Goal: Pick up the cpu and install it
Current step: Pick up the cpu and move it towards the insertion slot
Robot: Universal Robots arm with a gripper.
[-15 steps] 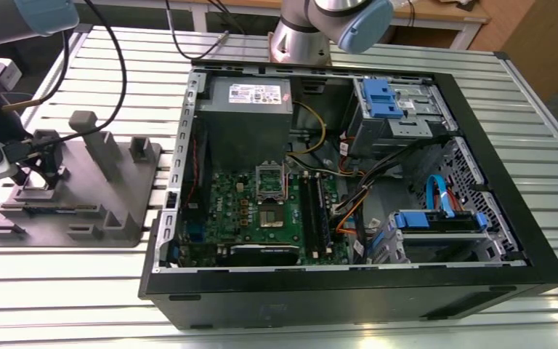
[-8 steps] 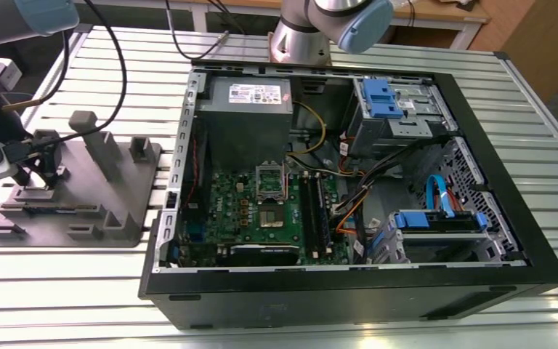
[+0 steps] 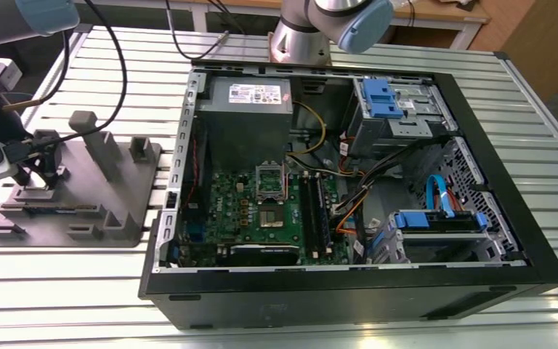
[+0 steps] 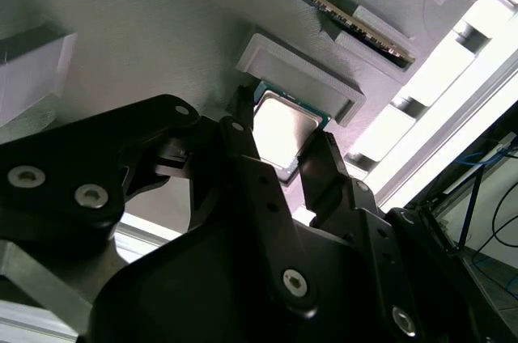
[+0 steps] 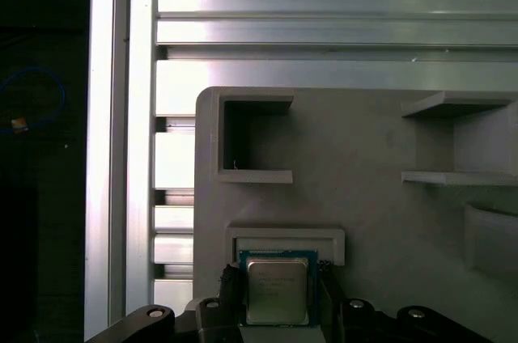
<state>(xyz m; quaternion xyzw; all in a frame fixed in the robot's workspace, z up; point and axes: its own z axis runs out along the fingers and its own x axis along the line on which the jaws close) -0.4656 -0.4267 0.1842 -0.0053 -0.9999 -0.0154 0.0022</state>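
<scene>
Black fingers [image 5: 231, 294] of the tool [image 5: 278, 298] are seen pressed against 2 opposite edges of the cpu [image 5: 277, 288], so the chip is pinched between them. The cpu is held flat, its silvery metal top facing up, at a shallow pocket of the grey fixture plate [image 5: 364, 141]. Just beyond the tool's tips the chip's far edge is met by the pocket's raised lip [image 5: 285, 238]. In the second wrist view, a thin board with a gold edge [image 4: 340, 15] is seen standing in a slot of the plate, further beyond that lip. The plate is carried by a slatted aluminium tabletop [image 5: 324, 27]. In the exterior view, an open computer case [image 3: 357, 291] is seen lying on the same tabletop, well apart from the tool. Inside it a green motherboard [image 3: 259, 214] is mounted, with a metal socket frame [image 3: 272, 178] on it.
</scene>
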